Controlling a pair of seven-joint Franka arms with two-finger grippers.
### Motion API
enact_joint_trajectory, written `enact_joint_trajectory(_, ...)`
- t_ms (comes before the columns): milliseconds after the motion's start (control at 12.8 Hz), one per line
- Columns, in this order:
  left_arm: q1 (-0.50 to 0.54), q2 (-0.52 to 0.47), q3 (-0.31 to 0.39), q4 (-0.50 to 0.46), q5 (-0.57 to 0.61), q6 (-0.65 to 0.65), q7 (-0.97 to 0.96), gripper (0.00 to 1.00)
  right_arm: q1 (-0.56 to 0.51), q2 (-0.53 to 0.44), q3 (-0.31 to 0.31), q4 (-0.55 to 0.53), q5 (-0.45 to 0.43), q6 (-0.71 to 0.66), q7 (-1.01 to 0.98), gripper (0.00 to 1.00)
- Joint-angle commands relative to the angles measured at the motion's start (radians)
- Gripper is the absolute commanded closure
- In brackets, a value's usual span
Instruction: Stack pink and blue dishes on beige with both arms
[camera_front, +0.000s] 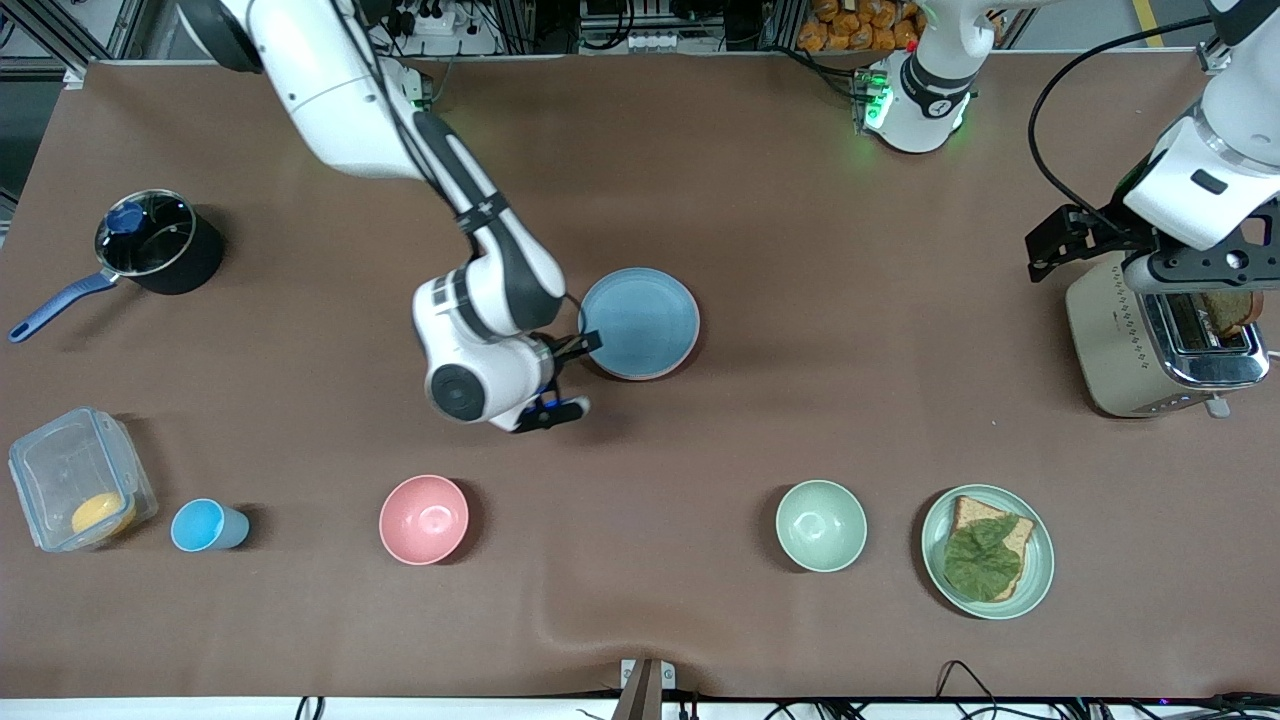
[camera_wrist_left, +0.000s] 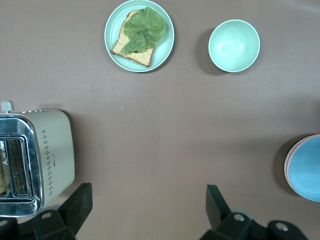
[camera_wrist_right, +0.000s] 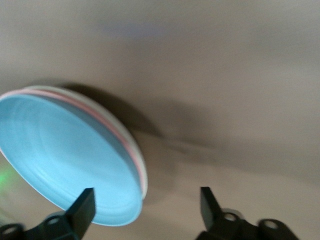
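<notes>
Green plate (camera_front: 1040, 580) with toast sits nearest, while mid-tabletop the blue plate (camera_front: 640, 322) tops pink (camera_wrist_right: 131, 145) and beige (camera_wrist_right: 141, 172), so stacking looks done; right gripper (camera_front: 572, 375), open and empty, should back away, left gripper (camera_wrist_left: 149, 210) waits open over the toaster (camera_front: 1150, 340).

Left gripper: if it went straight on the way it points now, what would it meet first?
Probably bare table. The left gripper hangs open beside the toaster, pointing down at brown surface; nothing lies between its fingers.
</notes>
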Motion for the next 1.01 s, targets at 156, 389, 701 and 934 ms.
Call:
enact_joint_trajectory(156, -0.074, -0.046, 0.066, -0.015, -0.010, -0.042, 0.017, 0.00, -0.233, -0.032, 0.010, 0.146, -0.116, -0.267, -0.015, 0.00)
enact_joint_trajectory(389, -0.126, -0.064, 0.132, -0.010, -0.006, -0.056, 0.019, 0.00, -0.346, -0.067, 0.008, 0.214, -0.245, -0.389, -0.015, 0.00)
enact_joint_trajectory(701, -0.138, -0.066, 0.151, -0.012, -0.003, -0.060, 0.031, 0.00, -0.406, -0.150, 0.008, 0.214, -0.492, -0.365, -0.027, 0.00)
enact_joint_trajectory(934, -0.128, -0.064, 0.149, -0.010, -0.009, -0.059, 0.033, 0.00, -0.442, -0.277, 0.007, 0.162, -0.513, -0.272, -0.031, 0.00)
